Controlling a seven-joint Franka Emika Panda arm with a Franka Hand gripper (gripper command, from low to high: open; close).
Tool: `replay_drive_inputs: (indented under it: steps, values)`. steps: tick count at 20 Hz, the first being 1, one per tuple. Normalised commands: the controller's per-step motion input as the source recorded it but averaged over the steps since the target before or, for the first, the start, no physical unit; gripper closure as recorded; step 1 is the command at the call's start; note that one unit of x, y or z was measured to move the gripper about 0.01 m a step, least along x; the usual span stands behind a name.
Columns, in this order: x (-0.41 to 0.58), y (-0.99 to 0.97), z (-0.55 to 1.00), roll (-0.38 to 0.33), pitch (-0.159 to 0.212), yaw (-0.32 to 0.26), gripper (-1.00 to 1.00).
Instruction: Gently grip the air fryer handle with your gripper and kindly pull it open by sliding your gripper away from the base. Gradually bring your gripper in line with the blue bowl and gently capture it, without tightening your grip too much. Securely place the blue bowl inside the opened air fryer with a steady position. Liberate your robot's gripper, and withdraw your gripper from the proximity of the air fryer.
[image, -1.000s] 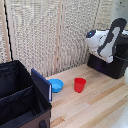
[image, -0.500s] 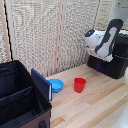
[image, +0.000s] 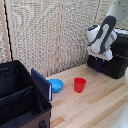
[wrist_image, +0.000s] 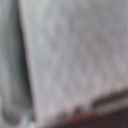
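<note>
Nearest the exterior camera, at about seven o'clock in its frame, sits an open black fabric case (image: 20, 97) with its flap raised; it has no part in the job. Just past its flap, toward the centre, the blue bowl (image: 55, 85) rests on the wooden table (image: 95, 107), and the red cup (image: 79, 84) stands upright just beside it on the exterior view's right, the two apart. Farther back, at about three o'clock, the air fryer (image: 111, 62) sits against the wall, and the white arm hangs in front of its upper part with the gripper (image: 100, 56) low against the fryer's face. Whether the fingers are spread or closed on anything I cannot tell: they are lost against the black body, and the wrist view gives only a blurred grey surface. The air fryer handle cannot be made out either, nor can I see a drawer pulled out. I judge the work to be at its first step, gripping the handle; the pull, bowl pickup, placing and retreat all appear to remain. The table is pale planked wood; behind it stand light woven screen panels (image: 45, 35).
</note>
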Motion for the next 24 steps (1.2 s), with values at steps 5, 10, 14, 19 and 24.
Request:
replay_drive_inputs:
  steps: [5, 10, 14, 19, 24]
  values:
    - [-0.18, 0.7, 0.55, 0.164, -0.075, -0.075, 1.0]
    - [-0.217, 0.92, 0.25, 0.017, -0.018, -0.011, 1.0]
    - [-0.08, 0.99, 0.0, -0.001, -0.025, -0.005, 1.0]
    - [-0.058, 0.91, -0.11, -0.018, -0.028, -0.021, 1.0]
    - [-0.016, 0.47, -0.23, 0.0, -0.013, -0.015, 1.0]
